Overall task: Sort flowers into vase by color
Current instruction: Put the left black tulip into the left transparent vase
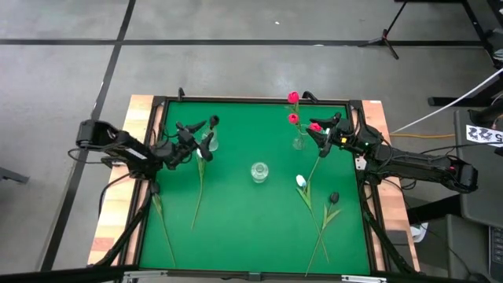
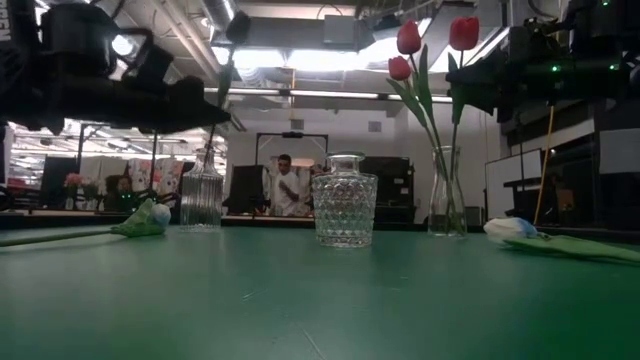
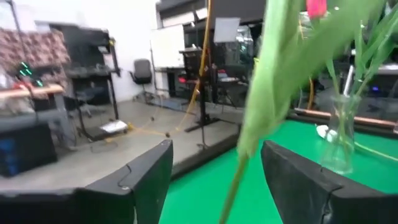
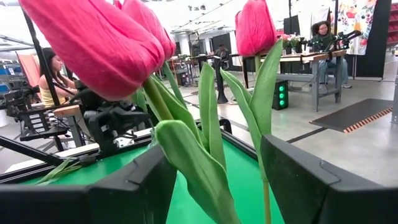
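Observation:
My left gripper (image 1: 195, 145) (image 3: 214, 146) stands open at the left glass vase (image 1: 209, 144) (image 2: 201, 198). A near-black flower (image 1: 214, 120) stands in that vase, and its green stem and leaf (image 3: 273, 81) rise between my fingers. My right gripper (image 1: 321, 132) (image 4: 214, 149) is open beside the right vase (image 1: 299, 142) (image 2: 447, 195). That vase holds red flowers (image 1: 293, 97) (image 4: 93, 43), whose stems and leaves (image 4: 193, 168) pass between its fingers. I cannot tell whether either gripper touches a stem.
An empty cut-glass vase (image 1: 259, 170) (image 2: 344, 210) stands mid-table. Loose flowers lie on the green mat: a white one (image 1: 301, 181) and a dark one (image 1: 333, 197) at the right, a white one (image 1: 200, 154) and a stem (image 1: 161, 220) at the left. People are in the room behind.

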Motion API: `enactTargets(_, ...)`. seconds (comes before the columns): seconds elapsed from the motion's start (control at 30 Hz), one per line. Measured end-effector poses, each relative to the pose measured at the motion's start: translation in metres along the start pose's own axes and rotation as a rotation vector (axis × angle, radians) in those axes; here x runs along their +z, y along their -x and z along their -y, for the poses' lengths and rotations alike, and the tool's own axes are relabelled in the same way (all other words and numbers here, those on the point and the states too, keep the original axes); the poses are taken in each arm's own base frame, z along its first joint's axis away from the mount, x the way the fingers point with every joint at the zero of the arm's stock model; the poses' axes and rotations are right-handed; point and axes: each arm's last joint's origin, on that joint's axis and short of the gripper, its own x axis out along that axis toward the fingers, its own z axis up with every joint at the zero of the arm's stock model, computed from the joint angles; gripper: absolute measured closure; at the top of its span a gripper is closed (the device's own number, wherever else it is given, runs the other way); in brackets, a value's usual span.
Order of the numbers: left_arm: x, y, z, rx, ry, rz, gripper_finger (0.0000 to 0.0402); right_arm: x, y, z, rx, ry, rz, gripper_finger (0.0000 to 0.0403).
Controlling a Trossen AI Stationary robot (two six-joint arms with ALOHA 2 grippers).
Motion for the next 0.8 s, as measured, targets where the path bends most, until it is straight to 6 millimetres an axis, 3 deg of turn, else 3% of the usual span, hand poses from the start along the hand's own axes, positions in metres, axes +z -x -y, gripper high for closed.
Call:
enactTargets(0.27,0.024,0.011,0.001,0.143,-0.057,-0.006,0.0158,0.001,0.000,0.000,0.001,0.000,0.007,0.0174)
enactTargets(0.5,0.061,0.012,0.008,0.205,-0.200,-0.096,0.0158,0.002,0.000,0.000,0.002,0.000,0.017,0.0174)
enactTargets(0.8,0.086,0.018,-0.003,0.170,-0.100,-0.222,0.0158,0.004,0.000,-0.001,0.005,0.001,0.040,0.0174)
